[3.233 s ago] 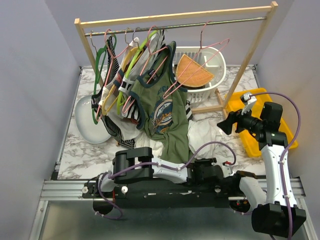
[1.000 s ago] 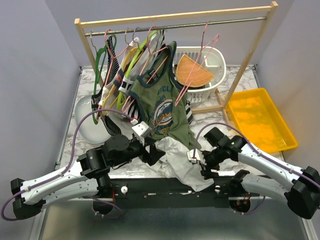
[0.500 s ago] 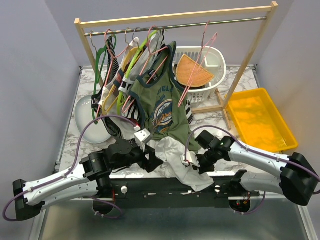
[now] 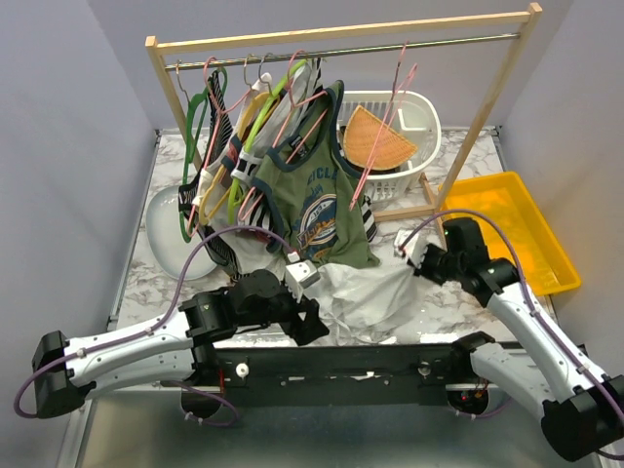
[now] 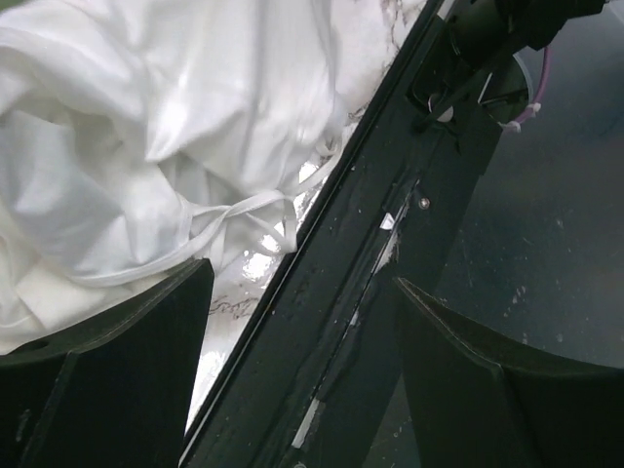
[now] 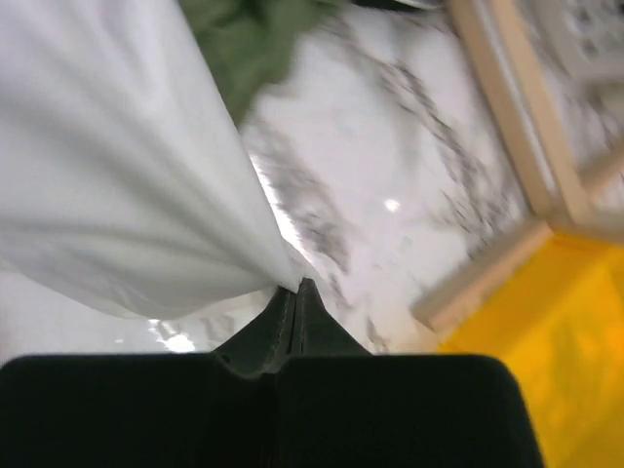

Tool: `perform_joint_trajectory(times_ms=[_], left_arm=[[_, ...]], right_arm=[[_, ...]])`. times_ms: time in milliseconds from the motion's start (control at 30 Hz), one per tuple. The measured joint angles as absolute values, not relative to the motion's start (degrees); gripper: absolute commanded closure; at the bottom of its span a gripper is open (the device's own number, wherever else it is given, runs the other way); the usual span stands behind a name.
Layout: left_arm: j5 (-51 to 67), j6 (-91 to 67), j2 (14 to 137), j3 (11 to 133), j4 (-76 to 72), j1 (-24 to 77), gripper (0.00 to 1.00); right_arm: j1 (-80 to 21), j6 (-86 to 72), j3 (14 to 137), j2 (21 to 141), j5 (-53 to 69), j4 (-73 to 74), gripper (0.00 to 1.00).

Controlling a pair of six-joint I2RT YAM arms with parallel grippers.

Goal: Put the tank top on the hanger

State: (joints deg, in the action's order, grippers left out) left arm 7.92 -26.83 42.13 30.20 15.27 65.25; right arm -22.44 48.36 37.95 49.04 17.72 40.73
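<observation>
The white tank top [image 4: 363, 295] lies crumpled on the marble near the front edge, below the hanging clothes. My right gripper [image 4: 413, 264] is shut on its right edge, and the cloth [image 6: 117, 175] stretches taut from the closed fingertips [image 6: 295, 292]. My left gripper [image 4: 317, 327] hovers open over the black front rail, beside the top's near-left part [image 5: 146, 127]; a narrow strap [image 5: 224, 219] lies just ahead of the empty gripper [image 5: 302, 390]. The pink wire hanger [image 4: 384, 127] hangs from the rail, right of the other clothes.
The wooden rack [image 4: 486, 107] carries an olive-green tank top [image 4: 317, 205], a lime-green hanger [image 4: 255, 127] and other garments. A white basket [image 4: 421, 115] stands behind, a yellow tray [image 4: 507, 234] at right, a white bowl [image 4: 166, 244] at left. The rack's foot [image 6: 492, 268] is near my right gripper.
My right gripper shut on the white top's edge near the front, then pulled it right and away from the front, spreading the cloth. The left gripper shifted slightly right and stayed open.
</observation>
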Motion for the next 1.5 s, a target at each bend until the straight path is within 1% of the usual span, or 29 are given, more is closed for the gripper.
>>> perform_joint_trajectory(times_ms=[33,100,133,200,233,300,333,400,467,567,633,733,833,933,967,1133,1233,1367,1500], left_arm=[[8.2,-26.8,43.0,30.2,14.8,65.5,0.17],[8.3,-26.7,45.1,30.2,13.5,66.7,0.16],[8.1,-26.5,46.9,30.3,12.7,68.0,0.17],[7.7,-26.4,49.5,30.7,11.4,70.2,0.17],[7.4,-26.3,50.7,30.9,10.8,71.4,0.17],[5.3,-26.4,53.8,31.7,9.2,74.8,0.17],[4.8,-26.4,54.8,32.1,8.6,75.7,0.17],[2.2,-26.8,58.6,32.9,6.4,78.8,0.18],[0.0,-27.7,61.8,33.3,4.4,80.7,0.21],[-4.5,-30.1,66.9,33.4,1.7,82.6,0.24],[-7.6,-32.4,69.6,33.4,0.6,83.1,0.25],[-13.6,-37.5,71.7,33.4,-1.0,83.3,0.27],[-18.0,-41.7,72.0,33.4,-2.1,83.3,0.3],[-22.3,-47.5,72.1,33.4,-3.1,83.3,0.36],[-24.3,-50.9,72.4,33.5,-3.2,83.3,0.47],[-30.4,-65.0,75.9,36.6,1.8,83.3,0.59],[-32.6,-72.4,77.8,39.6,6.9,83.3,0.57],[-34.7,-81.6,78.8,43.9,14.9,83.4,0.51],[-36.1,-89.3,79.0,45.4,20.2,83.6,0.5]], right_arm=[[-20.5,47.9,38.3,49.4,16.1,39.1,0.75],[-16.6,45.4,39.1,51.9,11.7,35.0,0.55],[-15.3,44.1,39.5,53.8,9.4,32.4,0.4],[-13.9,40.9,39.7,57.7,5.2,28.6,0.34],[-13.8,38.9,39.7,59.5,3.3,27.3,0.29],[-13.7,36.9,39.2,59.8,2.2,26.0,0.28],[-13.7,36.5,39.1,59.3,2.2,25.9,0.23],[-13.6,35.2,39.0,56.4,2.7,25.9,0.23],[-13.5,35.2,39.0,51.8,6.4,26.7,0.23],[-13.4,38.4,39.2,44.1,16.9,30.4,0.23],[-13.4,43.1,39.2,40.6,27.7,35.4,0.23],[-13.4,49.5,38.6,39.5,39.1,41.9,0.26],[-13.4,52.7,38.1,41.1,44.7,46.4,0.29],[-13.4,53.6,38.1,43.7,48.4,48.1,0.29],[-13.4,53.6,38.1,44.4,49.0,48.3,0.29],[-13.4,52.4,37.8,44.1,50.7,47.6,0.29],[-13.4,51.5,37.1,43.0,50.8,46.9,0.29],[-13.4,50.8,36.8,42.9,50.8,46.2,0.29],[-13.4,50.0,36.7,42.9,50.7,45.7,0.29]])
